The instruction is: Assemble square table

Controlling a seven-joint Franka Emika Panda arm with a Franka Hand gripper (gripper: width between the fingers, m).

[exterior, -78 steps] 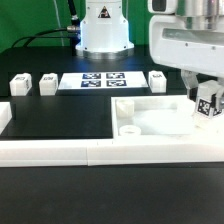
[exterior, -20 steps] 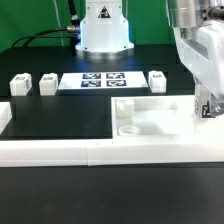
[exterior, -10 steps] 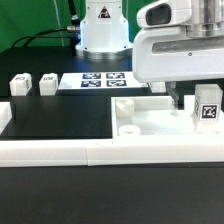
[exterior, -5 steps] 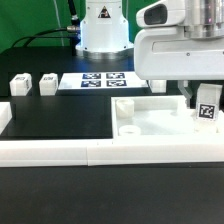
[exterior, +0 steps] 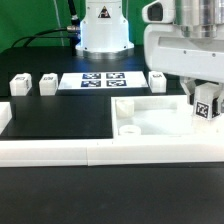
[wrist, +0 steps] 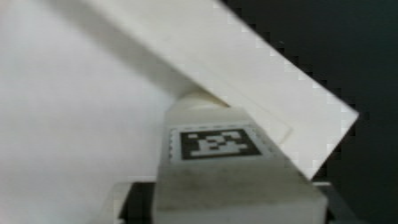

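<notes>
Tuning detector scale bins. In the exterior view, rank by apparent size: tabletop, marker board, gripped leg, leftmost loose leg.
1. tabletop
2. marker board
3. gripped leg
4. leftmost loose leg

We are looking across the bench (exterior: pixel 60 115) from low at its front, facing the robot base (exterior: pixel 104 30), fairly near. From the wrist we are peering very closely at the tagged leg (wrist: pixel 217 142) and white slab (wrist: pixel 71 100), which both views are sharing.

No text or numbers can be read. Only black-and-white tags (wrist: pixel 217 142) are seen: on the marker board (exterior: pixel 98 80), three far legs (exterior: pixel 20 84), the near leg (exterior: pixel 204 108).
</notes>
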